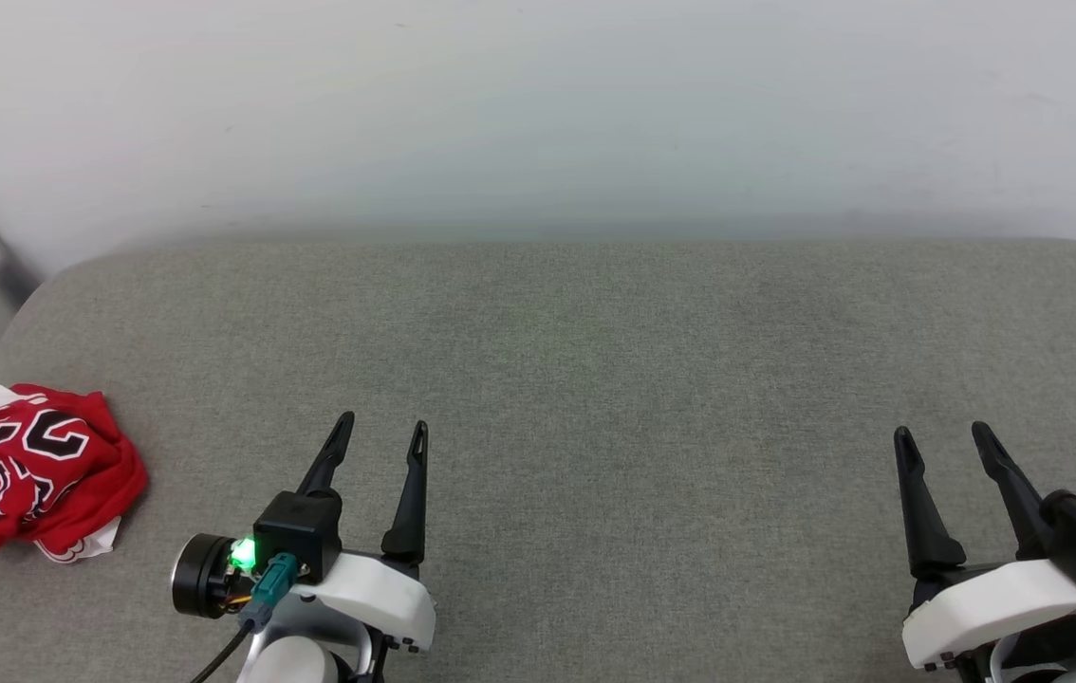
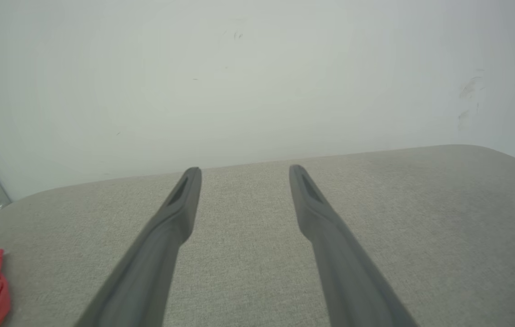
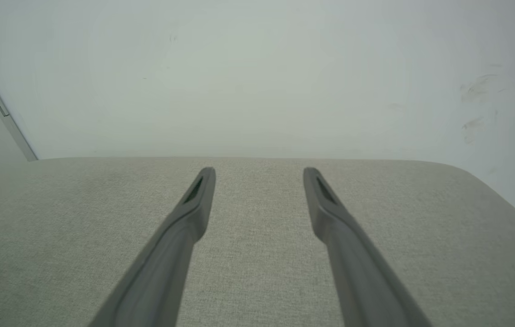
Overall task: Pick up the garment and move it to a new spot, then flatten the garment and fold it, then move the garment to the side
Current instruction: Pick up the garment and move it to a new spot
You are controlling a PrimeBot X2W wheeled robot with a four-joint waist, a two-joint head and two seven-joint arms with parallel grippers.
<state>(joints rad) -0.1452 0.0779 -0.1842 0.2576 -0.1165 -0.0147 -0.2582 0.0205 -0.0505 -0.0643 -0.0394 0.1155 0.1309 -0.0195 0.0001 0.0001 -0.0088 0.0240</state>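
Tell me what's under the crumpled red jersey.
The garment lies bunched on the grey padded surface, whose cloth shows beside it. Some white fabric of its own peeks out at its near edge. Anything beneath the heap is covered.

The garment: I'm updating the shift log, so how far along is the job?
Done: nothing; the garment lies crumpled far left on the grey surface, neither flat nor folded. In hand: nothing; the left tool and right tool are open, empty, apart from it. Left: pick up, move, flatten, fold, set aside.

Lab-like test room: grey fabric pad, blank white wall.
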